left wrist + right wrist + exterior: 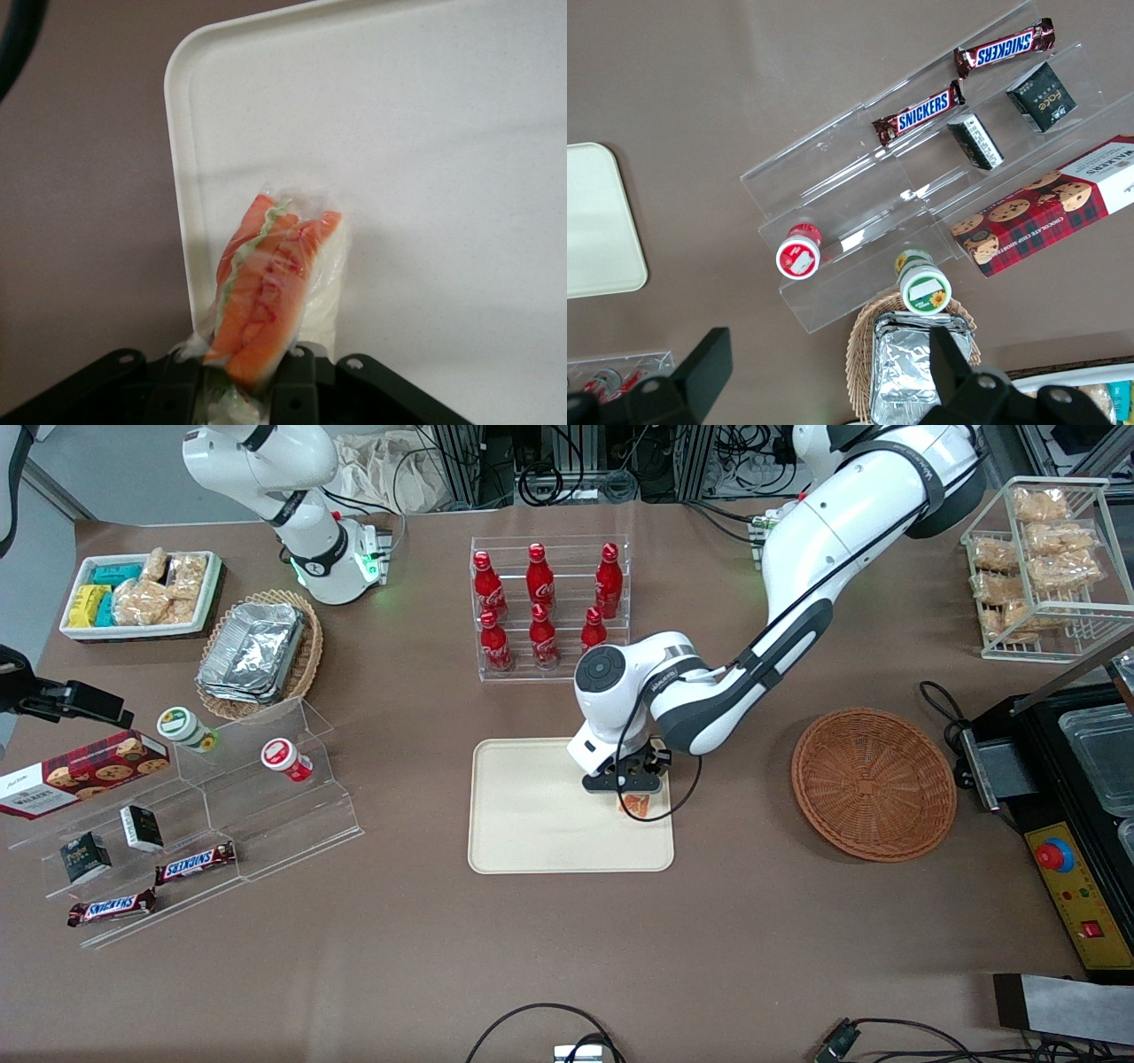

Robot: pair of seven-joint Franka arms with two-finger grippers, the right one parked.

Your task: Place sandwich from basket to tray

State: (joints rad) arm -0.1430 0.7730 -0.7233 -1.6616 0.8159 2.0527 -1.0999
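Sandwich [270, 292], orange-green filling, in gripper [631, 786]

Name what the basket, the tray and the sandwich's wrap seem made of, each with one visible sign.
Basket: woven wicker, ribbed weave. Tray: probably matte cream plastic, smooth, moulded rim. Sandwich wrap: clear film, glossy wrinkles, held by the gripper over the tray.

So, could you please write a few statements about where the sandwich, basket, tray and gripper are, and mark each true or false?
1. The sandwich is held in the gripper. True.
2. The basket has the sandwich lying in it. False: it holds nothing.
3. The gripper is over the tray. True.
4. The sandwich hangs over the tray's middle. False: it is near the rim, at the edge toward the basket.
5. The tray already carries a bottle. False: no bottle is on it.
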